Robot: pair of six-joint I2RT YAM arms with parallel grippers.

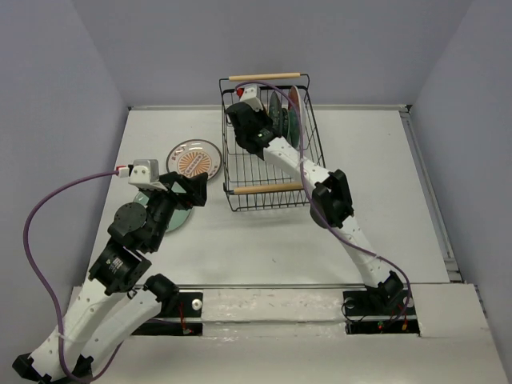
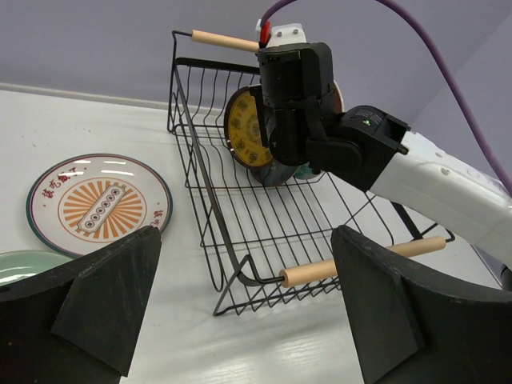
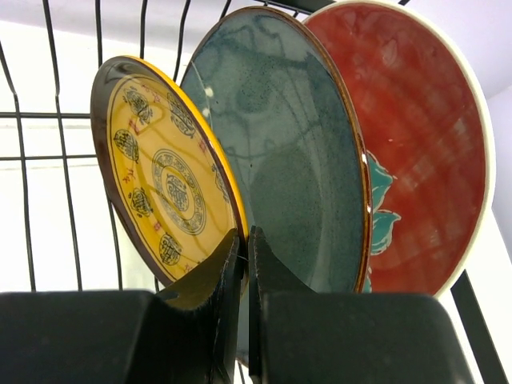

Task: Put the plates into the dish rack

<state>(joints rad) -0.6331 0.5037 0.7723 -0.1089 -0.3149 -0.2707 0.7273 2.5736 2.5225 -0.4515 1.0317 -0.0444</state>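
Right gripper is being clamped on the lower rim of the amber-yellow plate, stood on edge inside the dish rack, with the blue-teal plate just behind it and the red plate behind that. Left gripper, jaws spread and empty, is being held above the worktop, where the pale mint green plate and, farther off, the white plate with orange centre are lying flat. Three plates are being judged racked, two left to load; a sixth is not being made out.

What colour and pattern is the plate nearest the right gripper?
The plate is amber-yellow with dark round medallions; best in right wrist view.
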